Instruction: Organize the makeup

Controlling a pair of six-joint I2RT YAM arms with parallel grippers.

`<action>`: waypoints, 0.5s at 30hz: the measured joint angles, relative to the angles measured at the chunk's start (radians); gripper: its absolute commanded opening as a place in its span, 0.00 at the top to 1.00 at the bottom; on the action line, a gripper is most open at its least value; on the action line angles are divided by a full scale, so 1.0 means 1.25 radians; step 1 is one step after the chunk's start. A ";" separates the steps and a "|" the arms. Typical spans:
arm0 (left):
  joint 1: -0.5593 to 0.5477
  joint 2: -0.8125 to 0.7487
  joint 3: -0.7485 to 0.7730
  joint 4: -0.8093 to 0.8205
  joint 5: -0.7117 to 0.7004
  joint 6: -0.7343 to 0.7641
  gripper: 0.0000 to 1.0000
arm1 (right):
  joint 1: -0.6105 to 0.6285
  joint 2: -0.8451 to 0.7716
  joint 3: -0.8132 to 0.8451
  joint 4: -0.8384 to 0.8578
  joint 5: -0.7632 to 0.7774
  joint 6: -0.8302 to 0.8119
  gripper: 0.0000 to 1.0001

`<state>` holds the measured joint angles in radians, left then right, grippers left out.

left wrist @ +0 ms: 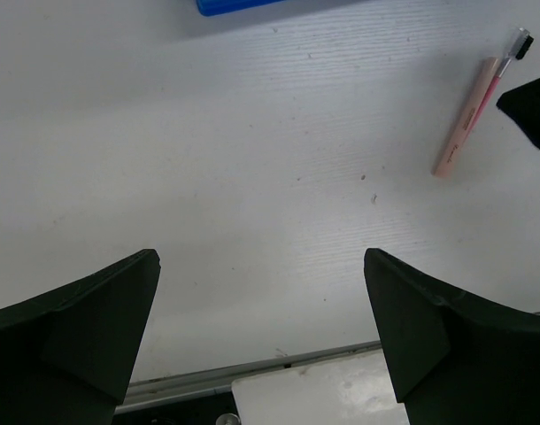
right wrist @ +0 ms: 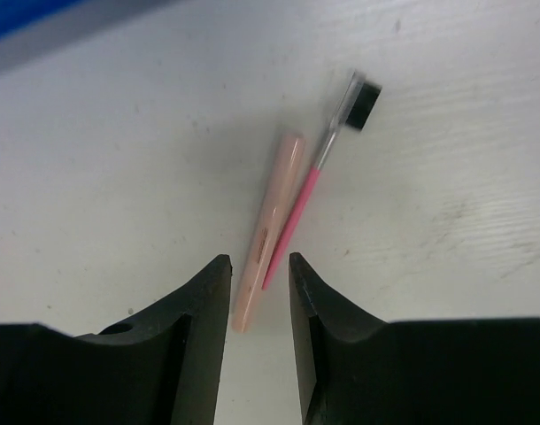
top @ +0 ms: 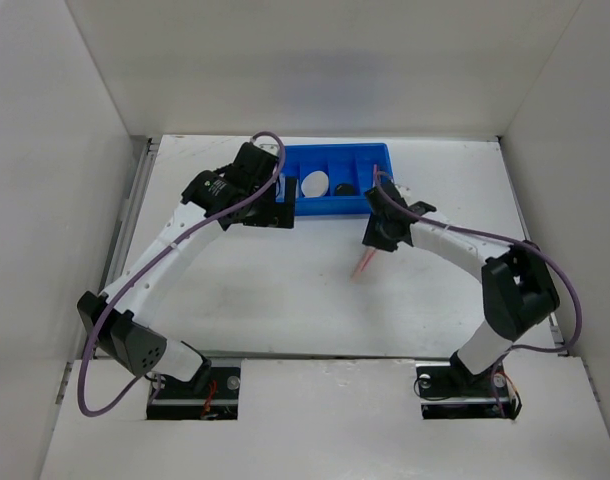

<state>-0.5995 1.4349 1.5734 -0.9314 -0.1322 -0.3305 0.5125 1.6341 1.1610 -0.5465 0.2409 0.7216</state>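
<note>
A slim peach pencil (right wrist: pixel 270 232), smooth and round-ended, lies on the matte white table (top: pixel 285 290) with a thinner pink-handled brush (right wrist: pixel 313 184) angled against it, the brush ending in a metal neck and a blocky black bristle head. The right gripper (right wrist: pixel 258 261) hangs over their far ends, released, its hard black fingers (right wrist: pixel 190 336) narrowly parted with nothing pinched. Farther back, the glossy blue tray (top: pixel 330 209) holds a white oval puff (top: pixel 314 184) and a dark round compact (top: pixel 343 188), and the left gripper (left wrist: pixel 261 257) near its left corner stands spread wide.
</note>
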 measured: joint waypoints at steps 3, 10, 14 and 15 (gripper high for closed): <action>0.000 0.000 -0.003 0.000 0.001 0.000 0.00 | 0.027 0.023 -0.023 0.003 -0.016 0.036 0.62; 0.000 0.000 -0.009 0.001 0.001 0.001 0.00 | 0.036 0.071 -0.025 0.032 -0.026 0.069 0.62; 0.000 0.000 -0.016 0.001 0.001 0.001 0.00 | 0.036 0.082 -0.026 0.039 -0.026 0.073 0.62; 0.000 0.000 -0.017 0.001 0.001 0.001 0.00 | 0.036 0.088 -0.026 0.042 -0.026 0.073 0.62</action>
<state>-0.5995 1.4349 1.5520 -0.9302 -0.1307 -0.3298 0.5579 1.7435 1.1286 -0.4946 0.2085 0.8131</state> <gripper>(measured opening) 0.997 0.385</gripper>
